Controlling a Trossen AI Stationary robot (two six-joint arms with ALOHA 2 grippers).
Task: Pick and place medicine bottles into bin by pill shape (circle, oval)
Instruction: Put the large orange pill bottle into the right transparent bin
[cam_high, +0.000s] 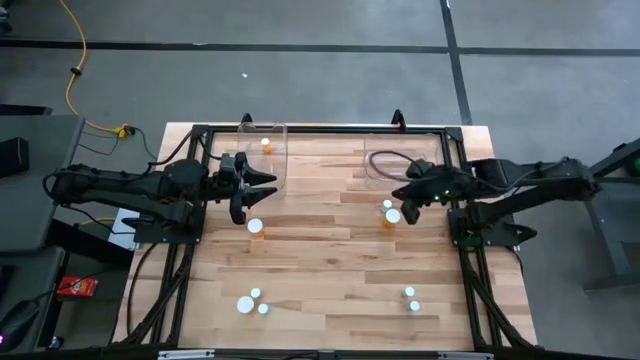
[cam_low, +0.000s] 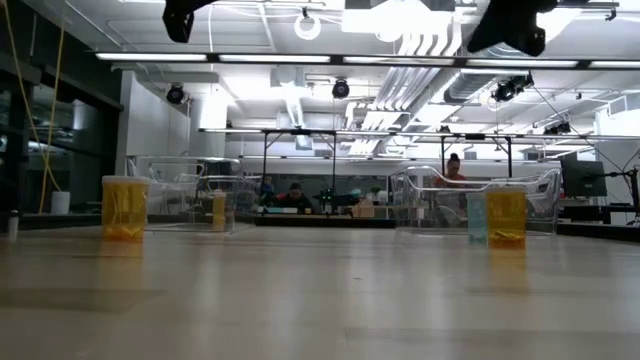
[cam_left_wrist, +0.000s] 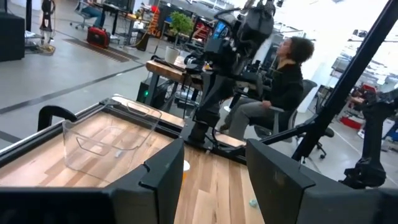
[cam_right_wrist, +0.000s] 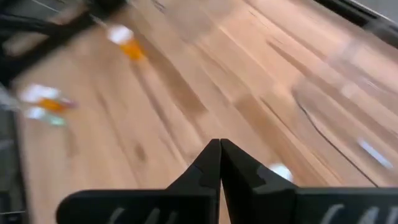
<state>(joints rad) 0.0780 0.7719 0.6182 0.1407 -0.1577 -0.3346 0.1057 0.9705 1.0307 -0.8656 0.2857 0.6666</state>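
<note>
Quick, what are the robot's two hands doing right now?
Left hand: open, holding nothing.
Right hand: closed, holding nothing.

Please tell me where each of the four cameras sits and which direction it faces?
High: overhead, straight down on the wooden table; both arms show.
Low: at tabletop height, level across to the room; arm parts hang at the top.
Left wrist: past the left gripper, jaws apart, toward a clear bin.
Right wrist: down past the shut right gripper.
Shared: high and left wrist show that bin.
</note>
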